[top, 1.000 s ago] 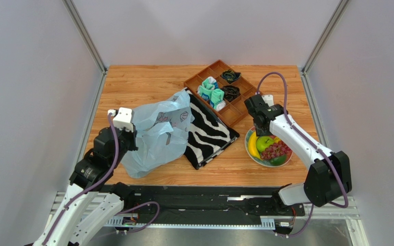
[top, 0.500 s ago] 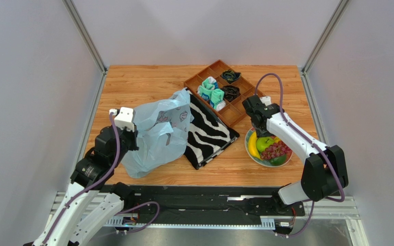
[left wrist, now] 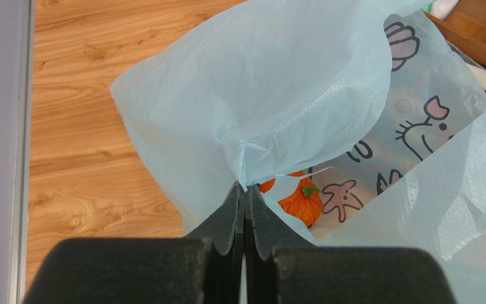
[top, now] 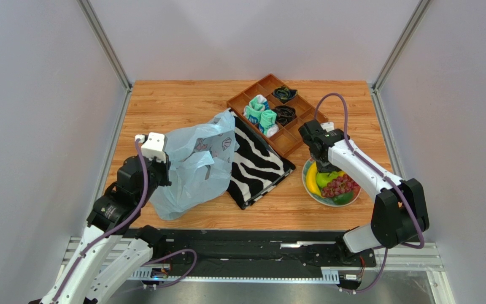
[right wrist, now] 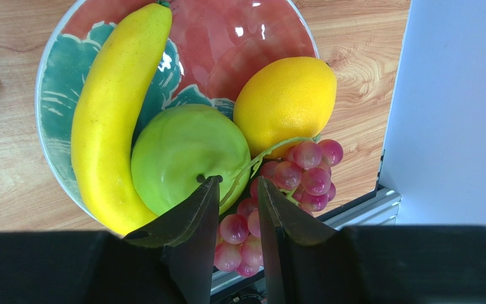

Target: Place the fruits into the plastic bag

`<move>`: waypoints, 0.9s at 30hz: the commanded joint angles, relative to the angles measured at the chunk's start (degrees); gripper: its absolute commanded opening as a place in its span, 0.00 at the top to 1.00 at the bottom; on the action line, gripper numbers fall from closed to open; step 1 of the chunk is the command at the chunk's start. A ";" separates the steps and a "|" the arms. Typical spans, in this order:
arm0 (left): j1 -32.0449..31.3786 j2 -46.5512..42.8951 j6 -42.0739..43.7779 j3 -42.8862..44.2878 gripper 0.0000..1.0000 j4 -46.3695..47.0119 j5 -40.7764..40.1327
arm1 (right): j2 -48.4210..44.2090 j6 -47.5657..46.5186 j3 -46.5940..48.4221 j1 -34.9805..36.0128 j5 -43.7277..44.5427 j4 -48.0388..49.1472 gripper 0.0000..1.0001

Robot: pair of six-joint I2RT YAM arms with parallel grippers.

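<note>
The light-blue plastic bag (top: 191, 166) lies on the table's left side. My left gripper (top: 161, 168) is shut on a bunched edge of the bag (left wrist: 277, 82), holding its mouth up; an orange fruit (left wrist: 299, 201) shows inside. My right gripper (top: 323, 164) is open, just above the plate (top: 328, 203). In the right wrist view its fingertips (right wrist: 238, 180) straddle the grape bunch (right wrist: 302, 172) beside the green apple (right wrist: 185, 155). The banana (right wrist: 115, 114) and lemon (right wrist: 287, 101) lie on the plate too. A dark green fruit (top: 344, 197) sits at the plate's near side.
A zebra-striped cloth (top: 258, 161) lies between bag and plate. A wooden divided tray (top: 297, 140) at the back holds teal-and-white socks (top: 261, 115) and dark items. Grey walls close in both sides.
My right gripper has shifted slightly left and lowered over the fruit plate. The left gripper and the bag have not moved.
</note>
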 commanded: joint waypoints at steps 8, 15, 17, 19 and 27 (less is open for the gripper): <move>-0.07 -0.87 0.93 0.70 1.00 1.75 0.68 | -0.29 0.35 -0.47 -0.08 1.35 -0.96 0.80; -0.07 -1.05 0.93 0.70 1.00 1.84 0.68 | -1.09 0.17 0.06 -0.17 2.58 -2.02 0.96; -0.07 -1.05 0.93 0.70 1.00 1.67 0.59 | -1.35 -0.09 0.14 -0.17 3.02 -2.28 1.00; -0.07 -1.23 0.93 0.70 1.00 1.66 0.59 | -1.35 -0.27 0.32 -0.08 3.64 -2.90 1.00; -0.07 -1.23 0.93 0.70 1.00 1.75 0.59 | -3.28 -0.53 1.64 -0.08 6.63 -4.39 1.00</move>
